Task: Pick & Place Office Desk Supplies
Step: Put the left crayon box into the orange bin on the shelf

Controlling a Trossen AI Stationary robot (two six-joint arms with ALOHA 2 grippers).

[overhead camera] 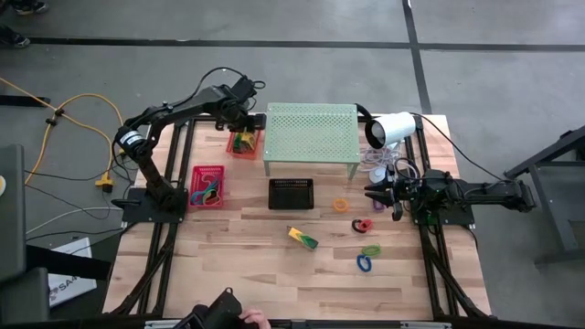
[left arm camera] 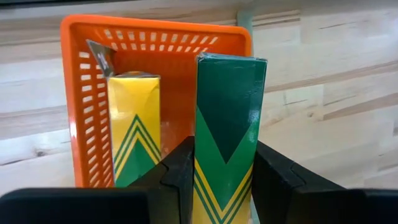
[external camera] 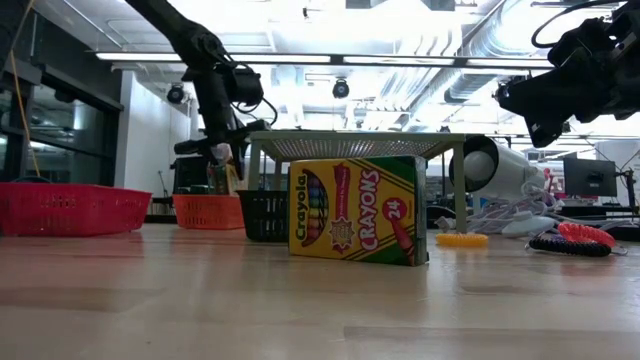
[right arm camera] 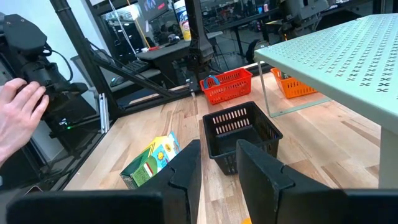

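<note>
An orange basket [left arm camera: 87, 93] stands at the far left of the table, beside the pale-green shelf [overhead camera: 311, 132]. One yellow-and-green crayon box [left arm camera: 134, 124] lies inside it. My left gripper [left arm camera: 224, 158] hangs over this basket [overhead camera: 243, 143], shut on a second crayon box [left arm camera: 229, 112]. A third crayon box [overhead camera: 303, 238] lies on its side on the table's middle [external camera: 355, 210]. Orange [overhead camera: 341, 205], red [overhead camera: 362, 225], green [overhead camera: 371, 249] and blue [overhead camera: 365, 263] loops lie on the right. My right gripper [right arm camera: 217, 162] waits at the right edge [overhead camera: 379, 194], open with nothing in it. My left gripper pinches the crayon box between its two fingers [left arm camera: 180, 171], one on each long side [left arm camera: 200, 155], near one end. The fingers slant steeply down from above and lie across the box. The box points away along the fingers, its free end [left arm camera: 231, 62] over the basket's inside.
A red basket [overhead camera: 207, 185] with coloured loops stands at the left, a black basket [overhead camera: 291, 193] in front of the shelf. A white lamp-like cylinder [overhead camera: 391, 128] and cables lie at the far right. A person's hand [right arm camera: 22, 115] shows beyond the near edge.
</note>
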